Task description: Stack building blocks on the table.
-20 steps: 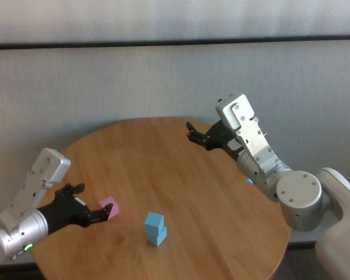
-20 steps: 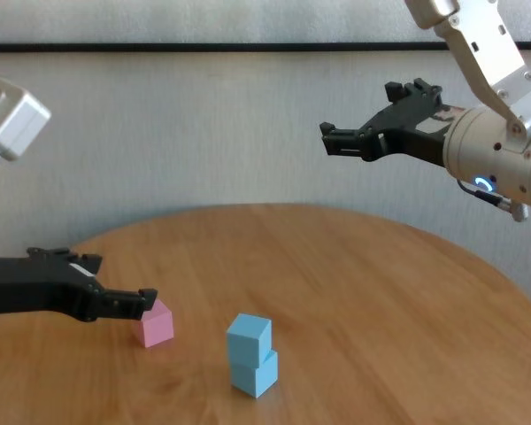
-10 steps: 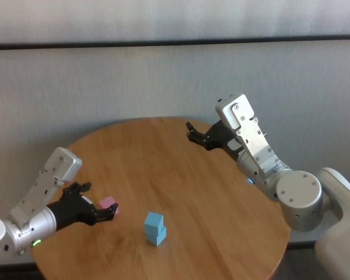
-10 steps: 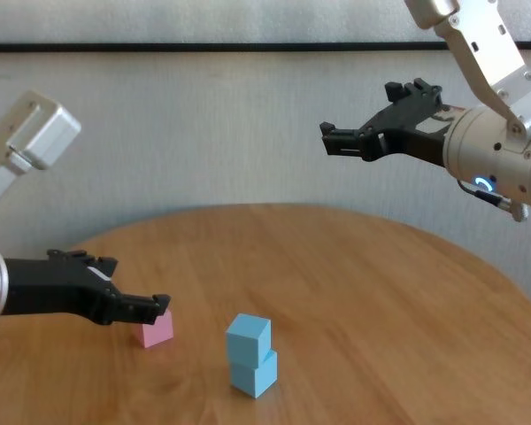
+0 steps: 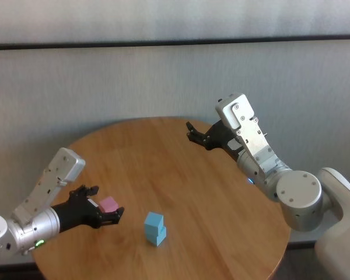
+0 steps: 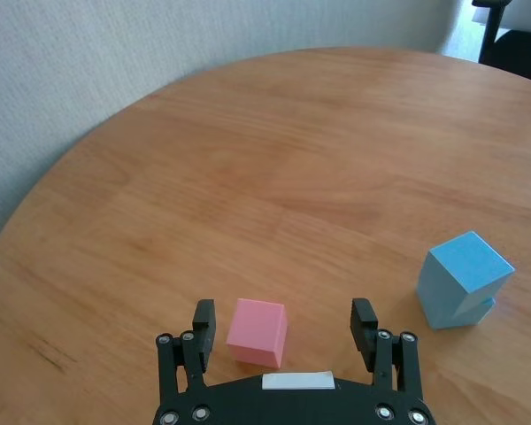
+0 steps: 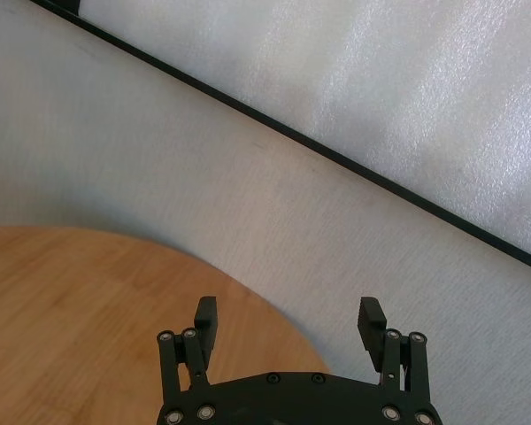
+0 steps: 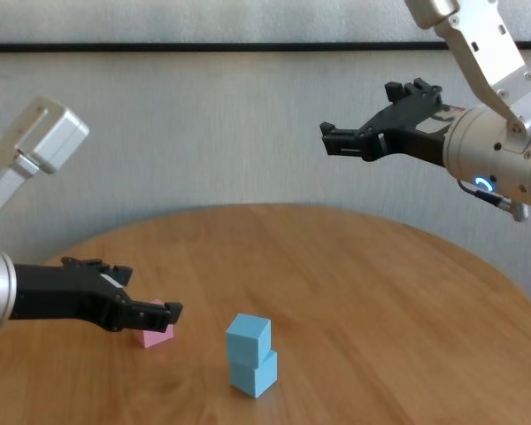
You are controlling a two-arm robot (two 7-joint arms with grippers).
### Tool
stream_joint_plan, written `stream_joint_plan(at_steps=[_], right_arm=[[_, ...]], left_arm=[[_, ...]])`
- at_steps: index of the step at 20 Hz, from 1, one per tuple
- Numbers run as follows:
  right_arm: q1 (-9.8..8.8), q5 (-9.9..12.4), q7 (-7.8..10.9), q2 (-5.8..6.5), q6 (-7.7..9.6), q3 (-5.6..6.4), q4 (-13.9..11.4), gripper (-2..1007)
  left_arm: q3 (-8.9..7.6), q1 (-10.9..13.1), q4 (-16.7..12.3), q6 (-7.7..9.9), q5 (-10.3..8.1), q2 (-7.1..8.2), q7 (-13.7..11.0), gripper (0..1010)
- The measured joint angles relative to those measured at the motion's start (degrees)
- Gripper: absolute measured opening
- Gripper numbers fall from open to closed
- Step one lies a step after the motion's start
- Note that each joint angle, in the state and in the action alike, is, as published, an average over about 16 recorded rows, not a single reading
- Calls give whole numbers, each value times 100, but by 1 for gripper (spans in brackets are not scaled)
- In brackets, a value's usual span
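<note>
On the round wooden table point(image 5: 181, 175) two light blue blocks point(image 5: 155, 228) point(image 8: 250, 353) point(image 6: 461, 280) stand stacked, the upper one slightly twisted. A pink block point(image 5: 108, 204) point(image 8: 157, 335) point(image 6: 257, 331) lies left of the stack. My left gripper point(image 5: 107, 206) point(image 6: 283, 319) point(image 8: 146, 310) is open, low over the table, with the pink block between its fingers and gaps on both sides. My right gripper point(image 5: 193, 133) point(image 8: 369, 119) point(image 7: 288, 320) hangs open and empty high over the table's far right side.
A pale wall with a dark horizontal strip point(image 5: 175, 42) rises behind the table. The table's round edge point(image 5: 280, 245) curves close under the right arm. Bare wood lies between the stack and the far rim.
My left gripper has slid down and right, so the pink block now sits between its open fingers. The blue stack and the right arm have not moved.
</note>
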Motion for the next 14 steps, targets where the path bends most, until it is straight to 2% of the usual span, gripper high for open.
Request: stream_joint_plan(at_steps=[14], right_arm=[[0, 0, 0, 0, 0, 0, 0, 1001]], left_arm=[[281, -347, 574, -227, -1, -16, -156, 1000]])
